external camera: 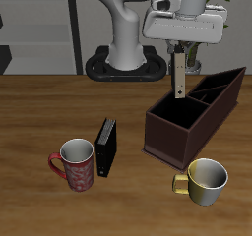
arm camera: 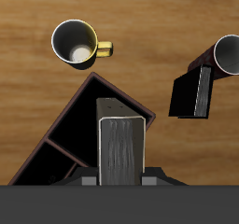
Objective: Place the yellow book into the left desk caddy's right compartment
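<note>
- The tool (external camera: 180,61) is clamped on the yellow book (external camera: 180,79), which hangs upright over the left desk caddy (external camera: 192,117), clear of the wooden worktop (external camera: 39,112). This is probably so the thin slab can slide edge-first into a wide, open compartment.
- In the wrist view the yellow book (arm camera: 122,146) shows grey, streaked page edges with a paler top edge. It sits over the caddy's large compartment (external camera: 169,114).
- The caddy is a dark reddish-brown box with thin walls and inner dividers.
- At about 9 o'clock from the caddy, a black book (external camera: 105,147) stands beside a red patterned mug (external camera: 76,164).
- A glossy yellow mug (external camera: 205,180) sits near the caddy at roughly 6 o'clock.
</note>
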You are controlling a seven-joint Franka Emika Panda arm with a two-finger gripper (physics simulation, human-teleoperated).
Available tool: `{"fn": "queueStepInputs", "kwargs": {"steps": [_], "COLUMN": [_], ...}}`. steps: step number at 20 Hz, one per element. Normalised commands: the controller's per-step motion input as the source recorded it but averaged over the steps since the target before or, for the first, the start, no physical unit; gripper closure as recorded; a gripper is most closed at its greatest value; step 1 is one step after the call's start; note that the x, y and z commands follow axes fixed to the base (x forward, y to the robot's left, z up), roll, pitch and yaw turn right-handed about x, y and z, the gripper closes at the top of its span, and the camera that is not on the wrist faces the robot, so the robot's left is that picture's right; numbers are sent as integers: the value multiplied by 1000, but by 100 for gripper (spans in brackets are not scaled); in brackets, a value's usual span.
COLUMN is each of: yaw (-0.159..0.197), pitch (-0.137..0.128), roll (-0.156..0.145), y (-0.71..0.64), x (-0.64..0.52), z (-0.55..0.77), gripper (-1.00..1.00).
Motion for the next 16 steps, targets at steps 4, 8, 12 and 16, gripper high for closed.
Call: {"fn": "queueStepInputs", "kwargs": {"steps": [4,8,12,16], "yaw": [5,-1,7,5], "pitch": [16,19,25,30], "roll": [0,1,-1,4], "y": [17,-24,9,7], "x": [90,48,87,79], "z": [-138,-137,-215,-236], "gripper": [100,100,100,100]}}
